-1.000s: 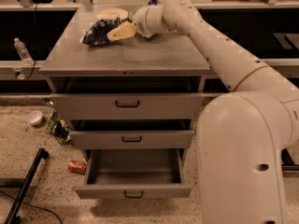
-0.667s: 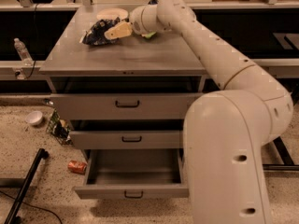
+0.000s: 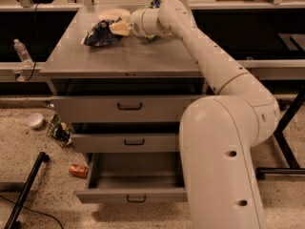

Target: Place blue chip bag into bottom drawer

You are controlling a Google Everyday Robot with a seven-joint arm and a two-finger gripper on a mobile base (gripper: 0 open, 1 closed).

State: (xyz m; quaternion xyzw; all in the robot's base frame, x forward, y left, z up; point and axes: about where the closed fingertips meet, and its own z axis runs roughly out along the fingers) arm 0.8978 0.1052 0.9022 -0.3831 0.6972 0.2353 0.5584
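Camera view: gripper [image 3: 119, 27] reaches across cabinet top [image 3: 124, 56], touching the blue chip bag [image 3: 100, 34], which lies just beyond it toward view's left; grip state can't be told. Bottom drawer [image 3: 143, 171] open, well below.

Single view from high in front of the grey cabinet [image 3: 128, 58], close behind the robot arm [image 3: 212, 68], angled down and forward along it to the gripper [image 3: 118, 27] at the blue chip bag [image 3: 99, 34]; well below and nearer than the gripper, the open bottom drawer [image 3: 133, 195].
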